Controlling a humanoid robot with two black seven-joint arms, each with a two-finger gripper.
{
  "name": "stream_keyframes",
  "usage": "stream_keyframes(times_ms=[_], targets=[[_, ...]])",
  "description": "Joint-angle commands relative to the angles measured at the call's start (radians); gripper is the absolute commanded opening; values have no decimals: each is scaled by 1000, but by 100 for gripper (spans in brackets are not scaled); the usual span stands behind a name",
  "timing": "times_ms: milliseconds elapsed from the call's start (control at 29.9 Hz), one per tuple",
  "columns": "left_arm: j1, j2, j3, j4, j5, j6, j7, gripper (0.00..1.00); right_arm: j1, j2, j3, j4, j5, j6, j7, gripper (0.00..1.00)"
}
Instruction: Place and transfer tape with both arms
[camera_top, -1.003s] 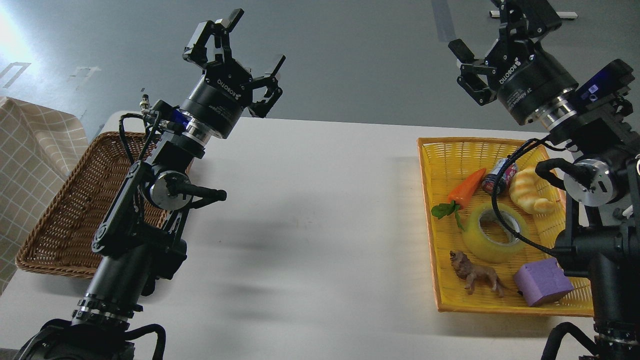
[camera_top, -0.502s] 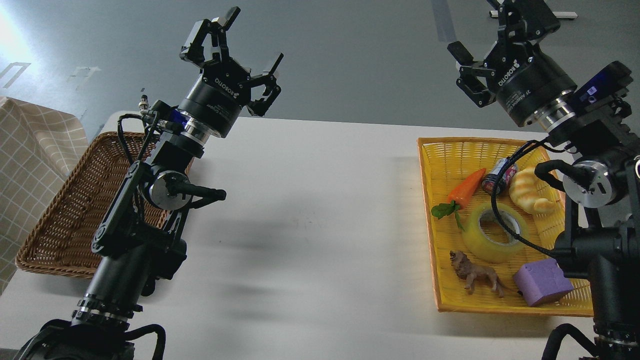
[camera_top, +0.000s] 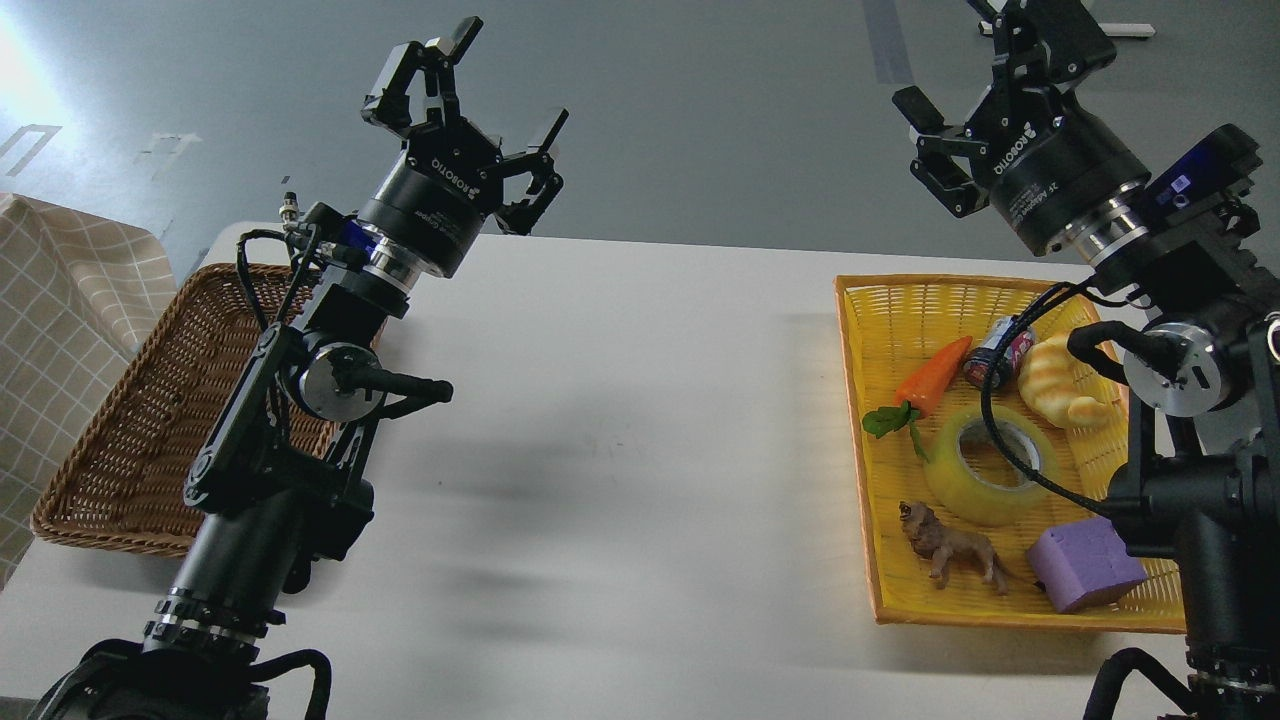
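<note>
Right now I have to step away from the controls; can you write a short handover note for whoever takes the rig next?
Left gripper: open, empty, raised above the table's far edge near the brown basket.
Right gripper: open, empty, raised above the yellow basket.
Tape: lying flat in the yellow basket, between the carrot, the lion and the purple block; a cable from the right arm crosses in front of it.
Done: nothing visible; tape untouched.
Left: pick up the tape, pass it between arms, place it.
</note>
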Motion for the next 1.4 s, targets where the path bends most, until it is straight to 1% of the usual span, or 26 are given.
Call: stream_keyframes(times_ms=[0,1371], targets=[[-2,0,-1,1,0,0,0,98,-1,0,0,0,-1,0,0,100],[-3,0,-2,3,-1,2,0,98,-15,0,0,5,-1,2,0,100]])
